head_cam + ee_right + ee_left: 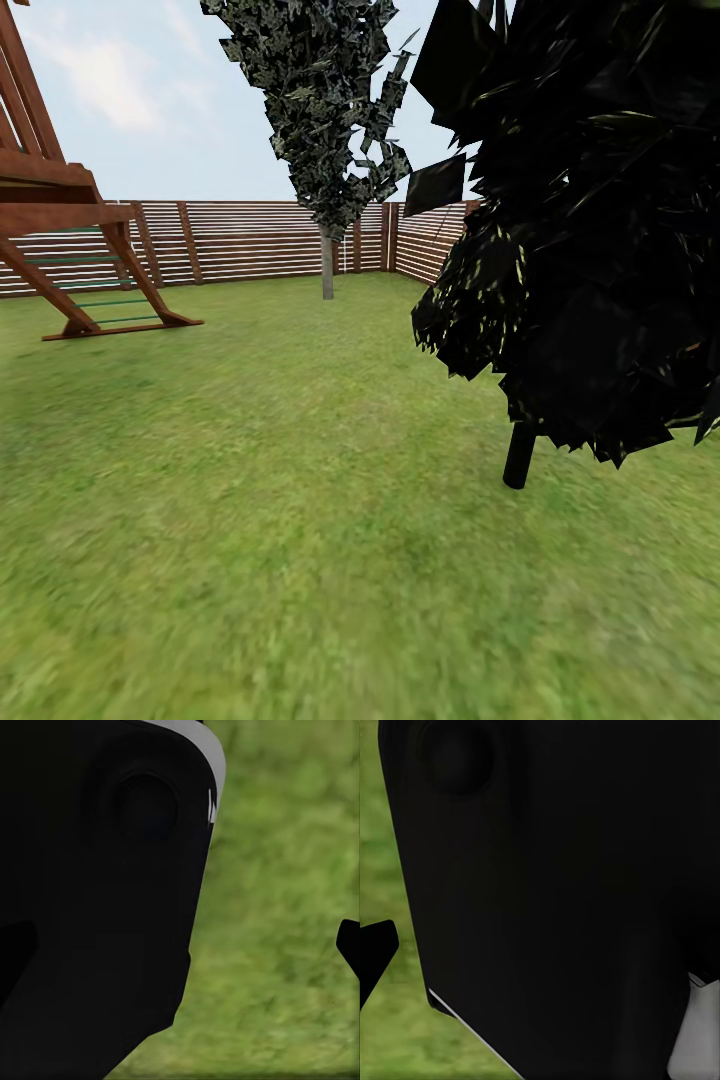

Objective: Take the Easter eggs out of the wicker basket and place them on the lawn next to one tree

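lawn [250,520]: we see mottled grass from 3 round to 9 o'clock.
dark tree [590,240]: 2 o'clock, close, black trunk on grass.
second tree [327,130]: 12 o'clock, by the fence [250,240].
wooden frame [70,250]: 10 o'clock.
grippers: wrist views mostly black housing over grass; opening and load, can't tell.

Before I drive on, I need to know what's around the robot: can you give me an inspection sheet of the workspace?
Surface: lawn, mottled green grass, flat.
Job's things: eggs and basket, nothing seen; a pale-trunked tree stands far off near the fence.
Clutter: wooden play frame at far left; dark tree close at right, with a black trunk.
Grippers: dark robot body blocks both wrist views; finger state cannot be told.
Cables: nothing seen.
Surroundings: brown slat fence, cloudy sky.
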Tool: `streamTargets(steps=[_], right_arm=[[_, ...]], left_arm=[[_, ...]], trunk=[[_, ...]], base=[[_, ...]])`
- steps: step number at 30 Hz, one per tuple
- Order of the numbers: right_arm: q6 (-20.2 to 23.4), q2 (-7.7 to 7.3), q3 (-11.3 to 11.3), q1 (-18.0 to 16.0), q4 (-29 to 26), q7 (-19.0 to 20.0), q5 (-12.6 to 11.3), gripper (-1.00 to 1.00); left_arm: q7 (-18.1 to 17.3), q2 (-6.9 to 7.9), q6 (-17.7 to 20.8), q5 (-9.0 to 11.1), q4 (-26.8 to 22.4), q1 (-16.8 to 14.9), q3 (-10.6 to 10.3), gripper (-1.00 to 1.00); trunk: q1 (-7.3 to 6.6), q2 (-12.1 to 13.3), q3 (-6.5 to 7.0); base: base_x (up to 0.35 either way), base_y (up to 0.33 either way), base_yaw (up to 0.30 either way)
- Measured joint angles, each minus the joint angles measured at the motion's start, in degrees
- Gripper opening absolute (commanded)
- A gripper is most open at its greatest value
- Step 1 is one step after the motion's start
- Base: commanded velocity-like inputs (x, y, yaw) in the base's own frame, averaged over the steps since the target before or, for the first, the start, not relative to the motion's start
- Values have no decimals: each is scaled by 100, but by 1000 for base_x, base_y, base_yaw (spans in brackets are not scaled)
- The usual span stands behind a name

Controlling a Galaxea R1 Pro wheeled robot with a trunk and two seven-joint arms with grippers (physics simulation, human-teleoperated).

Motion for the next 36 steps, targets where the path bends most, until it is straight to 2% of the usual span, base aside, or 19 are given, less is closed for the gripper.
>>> streamTargets(steps=[36], right_arm=[[0, 0, 0, 0, 0, -1, 0, 100]], left_arm=[[0, -1, 2, -4, 0, 0, 0, 100]], trunk=[[0, 0, 0]], base=[[0, 0, 0]])
